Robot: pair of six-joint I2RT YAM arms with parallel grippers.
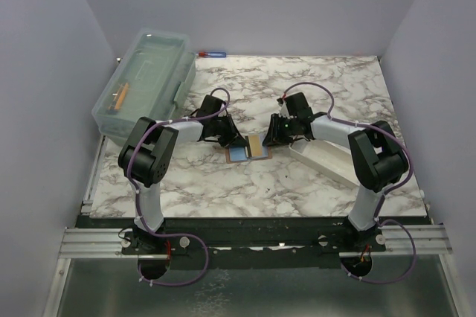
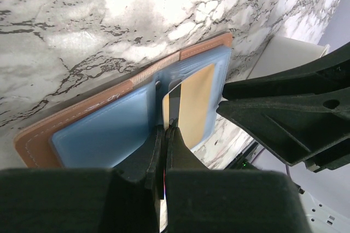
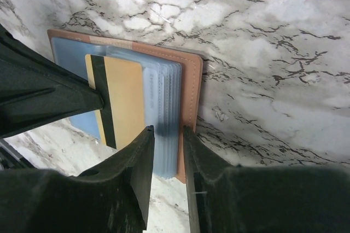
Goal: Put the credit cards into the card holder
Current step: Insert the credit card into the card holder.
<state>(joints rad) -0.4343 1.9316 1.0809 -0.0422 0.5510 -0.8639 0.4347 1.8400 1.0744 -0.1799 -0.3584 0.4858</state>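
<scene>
The reddish-brown card holder (image 1: 249, 150) lies open on the marble, with clear sleeves on its right half. A light blue sleeve (image 2: 104, 134) lies flat on its left half. My left gripper (image 2: 165, 130) is shut on the left edge of the tan-gold card (image 2: 198, 102), whose dark stripe runs along its left side. That card lies over the sleeves (image 3: 164, 96). My right gripper (image 3: 167, 130) is narrowly open, its tips straddling the sleeve stack and the leather edge (image 3: 192, 91). The tan-gold card also shows in the right wrist view (image 3: 126, 102). The dark card is out of view.
A long white tray (image 1: 323, 157) lies just right of the card holder, beside the right arm. A clear lidded box (image 1: 145, 82) stands at the back left. A red and blue pen (image 1: 210, 53) lies at the far edge.
</scene>
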